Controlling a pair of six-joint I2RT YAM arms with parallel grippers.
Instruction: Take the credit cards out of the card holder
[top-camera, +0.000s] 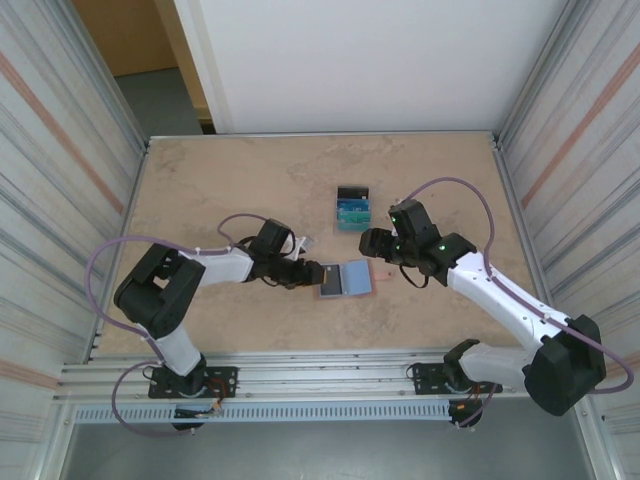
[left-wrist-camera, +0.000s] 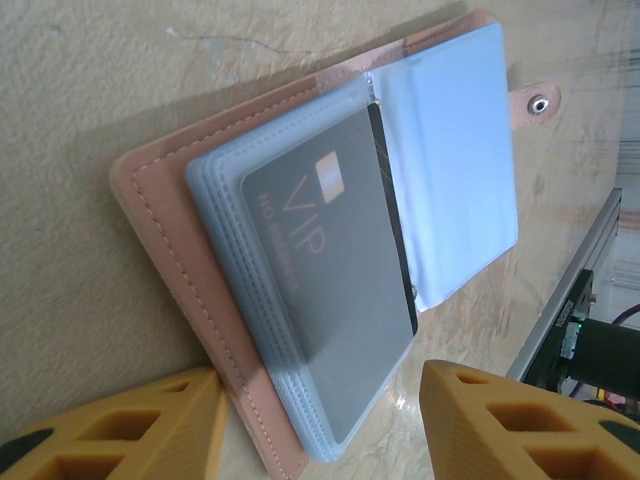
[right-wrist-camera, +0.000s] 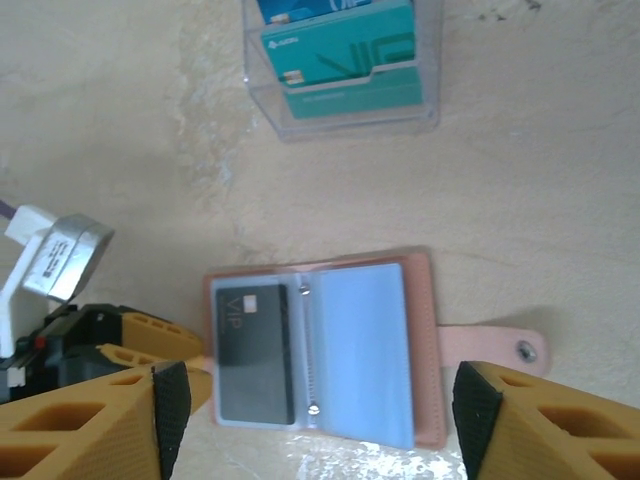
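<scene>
The card holder (top-camera: 348, 279) lies open and flat on the table (top-camera: 220, 190), close to the front edge. A black card (left-wrist-camera: 320, 270) sits inside its left half. At the holder's 9 o'clock is the left gripper (top-camera: 308, 273), its jaws partly apart around a corner of the holder and clamping nothing. At 1 o'clock hangs the right gripper (top-camera: 376, 246), jaws wide and empty. Farther off, at 12 o'clock, a clear box (top-camera: 352, 207) holds a teal card (right-wrist-camera: 340, 60) and a blue card (right-wrist-camera: 300, 8).
</scene>
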